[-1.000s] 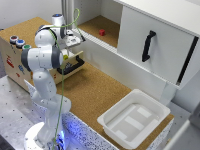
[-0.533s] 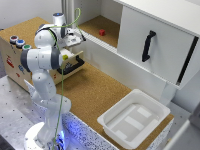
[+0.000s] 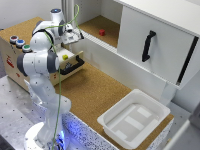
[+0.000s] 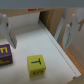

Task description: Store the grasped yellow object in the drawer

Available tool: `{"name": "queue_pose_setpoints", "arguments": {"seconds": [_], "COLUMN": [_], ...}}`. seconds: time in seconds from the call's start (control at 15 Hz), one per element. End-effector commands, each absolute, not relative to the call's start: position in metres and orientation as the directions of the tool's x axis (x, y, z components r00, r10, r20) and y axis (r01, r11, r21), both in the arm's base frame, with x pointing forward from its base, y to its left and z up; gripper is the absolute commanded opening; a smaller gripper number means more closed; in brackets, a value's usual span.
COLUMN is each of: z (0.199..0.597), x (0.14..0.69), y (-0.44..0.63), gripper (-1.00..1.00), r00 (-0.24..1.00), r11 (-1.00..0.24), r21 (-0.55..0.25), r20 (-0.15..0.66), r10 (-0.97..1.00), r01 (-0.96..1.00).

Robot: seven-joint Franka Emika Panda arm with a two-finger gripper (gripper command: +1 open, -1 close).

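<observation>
The yellow object [image 4: 36,66] is a small yellow cube with a dark mark on top. It lies on the white floor of the open drawer [image 4: 52,52]. In the exterior view it [image 3: 65,57] shows just behind the tan drawer front [image 3: 75,60] with its black bar handle. My gripper [image 3: 76,36] hangs above the drawer, apart from the cube. In the wrist view the gripper [image 4: 36,42] is open and empty, with one finger on each side of the picture and the cube between and beyond them.
A purple block [image 4: 5,54] lies in the drawer beside the yellow cube. A red block [image 3: 101,32] sits in the cabinet recess. The white cabinet door [image 3: 160,45] with its black vertical handle stands open at the exterior view's right. A white tub [image 3: 134,117] stands on the cork surface.
The gripper has shifted slightly above the drawer. The yellow object lies in the same place in the drawer in all frames.
</observation>
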State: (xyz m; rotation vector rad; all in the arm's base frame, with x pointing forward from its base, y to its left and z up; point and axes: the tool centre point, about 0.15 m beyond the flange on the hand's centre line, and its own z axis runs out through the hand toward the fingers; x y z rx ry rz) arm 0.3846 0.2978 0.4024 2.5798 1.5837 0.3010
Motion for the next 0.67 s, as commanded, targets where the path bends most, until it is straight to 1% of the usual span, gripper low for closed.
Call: {"name": "queue_pose_setpoints", "arguments": {"seconds": [0.0,0.13,0.2,0.27,0.4,0.47,0.53,0.6], "z": [0.400,0.399,0.403,0.412,0.429,0.433,0.436,0.442], "x": [0.384,0.392,0.403,0.421,0.453,0.468,0.483,0.498], "y": [0.298,0.300,0.302,0.298,0.298,0.299,0.301,0.305], "gripper": [1.00,1.00,1.00,1.00,1.00,1.00,1.00,1.00], "r00": [0.447,0.486,0.483,0.521,0.538,0.538,0.547,0.553], "r11": [-0.459,-0.498,-0.490,-0.532,-0.553,-0.549,-0.558,-0.571], "r21": [0.194,0.248,0.320,0.354,0.421,0.450,0.451,0.465], "r20": [0.106,0.113,0.108,0.135,0.165,0.167,0.170,0.190], "r10": [0.888,0.867,0.869,0.843,0.826,0.826,0.820,0.811], "r01": [0.867,0.831,0.811,0.769,0.719,0.704,0.696,0.677]}}
